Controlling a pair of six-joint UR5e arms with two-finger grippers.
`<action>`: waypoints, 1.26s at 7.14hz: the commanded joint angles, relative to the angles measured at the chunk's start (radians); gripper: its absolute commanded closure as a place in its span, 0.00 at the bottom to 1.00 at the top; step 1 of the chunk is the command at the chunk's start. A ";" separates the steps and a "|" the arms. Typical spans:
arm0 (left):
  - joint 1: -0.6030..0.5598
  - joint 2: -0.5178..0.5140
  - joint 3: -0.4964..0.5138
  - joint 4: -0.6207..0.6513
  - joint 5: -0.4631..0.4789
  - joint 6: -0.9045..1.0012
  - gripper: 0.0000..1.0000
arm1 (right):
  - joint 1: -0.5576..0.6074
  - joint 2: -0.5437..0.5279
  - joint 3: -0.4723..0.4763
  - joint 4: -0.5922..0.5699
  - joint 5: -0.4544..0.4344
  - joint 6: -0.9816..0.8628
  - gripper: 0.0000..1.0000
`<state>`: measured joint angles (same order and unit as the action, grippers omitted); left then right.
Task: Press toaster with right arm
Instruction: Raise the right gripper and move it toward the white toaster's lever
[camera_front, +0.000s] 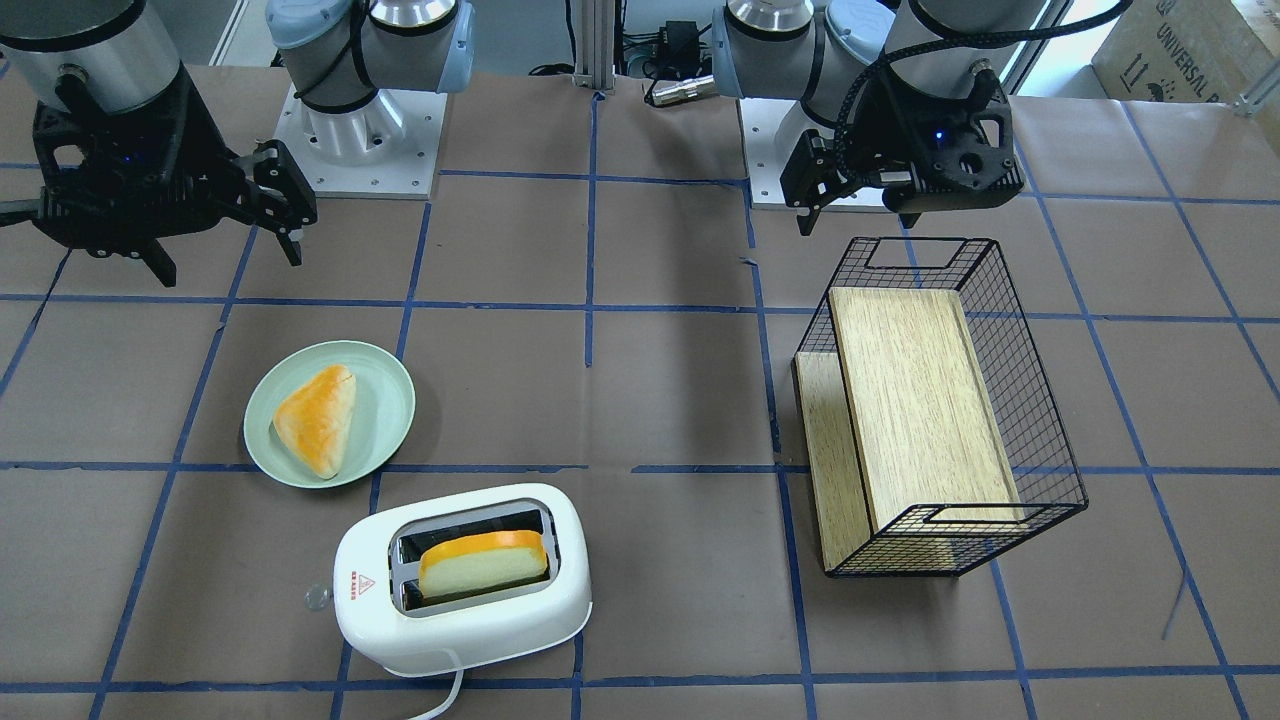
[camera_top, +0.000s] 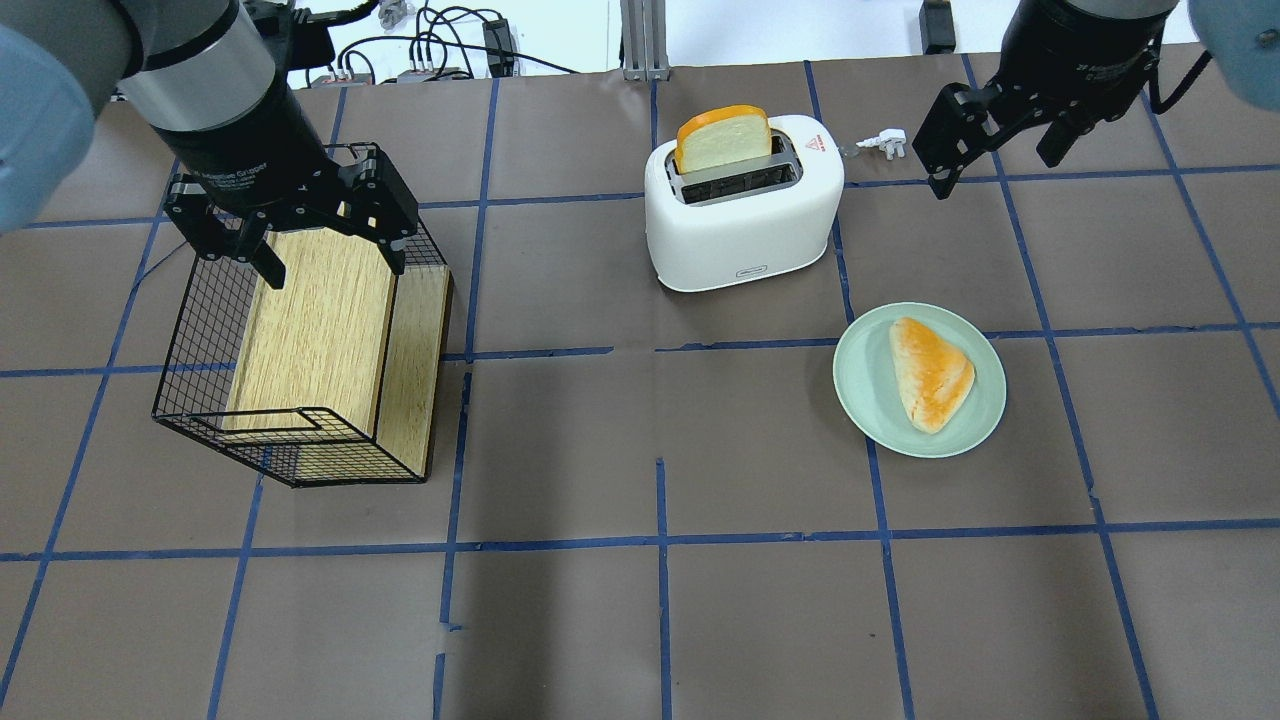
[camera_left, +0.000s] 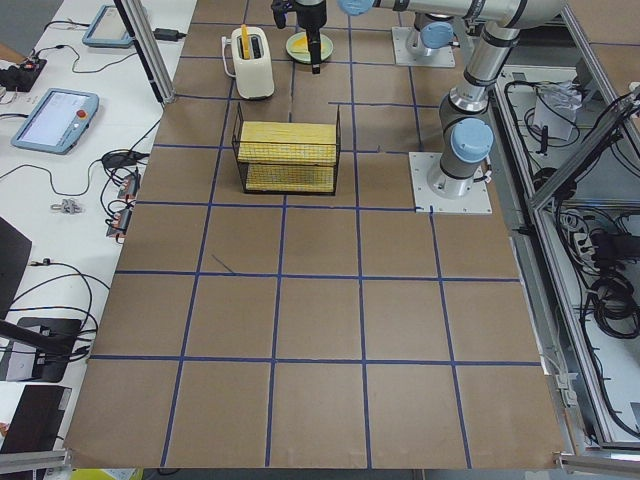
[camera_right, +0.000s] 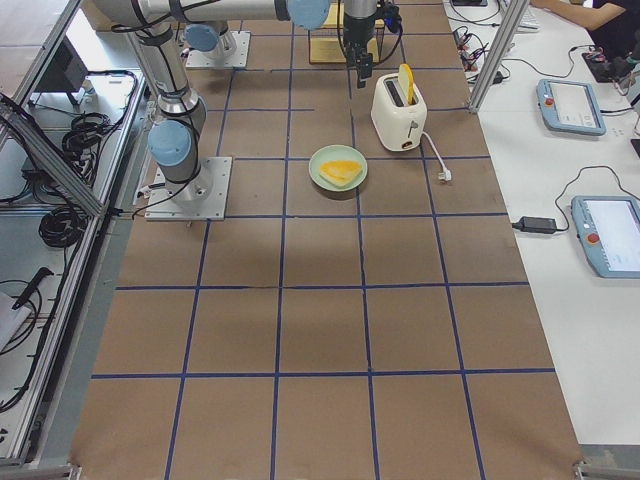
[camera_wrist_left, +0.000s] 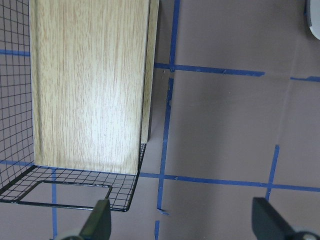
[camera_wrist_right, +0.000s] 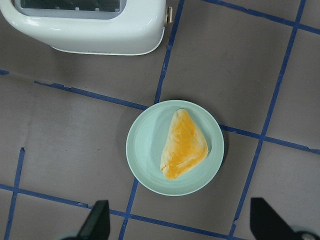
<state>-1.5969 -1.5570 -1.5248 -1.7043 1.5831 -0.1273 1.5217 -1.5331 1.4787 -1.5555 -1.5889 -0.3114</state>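
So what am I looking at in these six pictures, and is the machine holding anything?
Two jointed robot arms are bolted to a table, each ending in a two-finger gripper. Four pictures come from fixed cameras: one facing the robot, one over its shoulders, one at each table end. The other two come from cameras on the wrists, looking down. On the table: a white toaster with a bread slice standing in one slot, a green plate carrying a triangular pastry, and a wire basket holding two wooden boards. The left gripper hovers over the basket, the right gripper near the plate. Both are open and empty.
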 joint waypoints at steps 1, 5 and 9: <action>0.000 0.000 0.000 0.000 0.000 0.000 0.00 | -0.001 -0.001 0.006 0.002 0.000 0.000 0.00; 0.000 0.000 0.000 0.000 0.000 0.000 0.00 | -0.014 0.028 -0.005 -0.073 0.017 -0.003 0.14; 0.000 0.000 0.000 0.000 0.000 0.000 0.00 | -0.165 0.109 -0.066 -0.078 0.287 -0.132 0.96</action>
<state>-1.5966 -1.5570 -1.5248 -1.7041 1.5831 -0.1273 1.3915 -1.4650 1.4432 -1.6270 -1.3974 -0.3994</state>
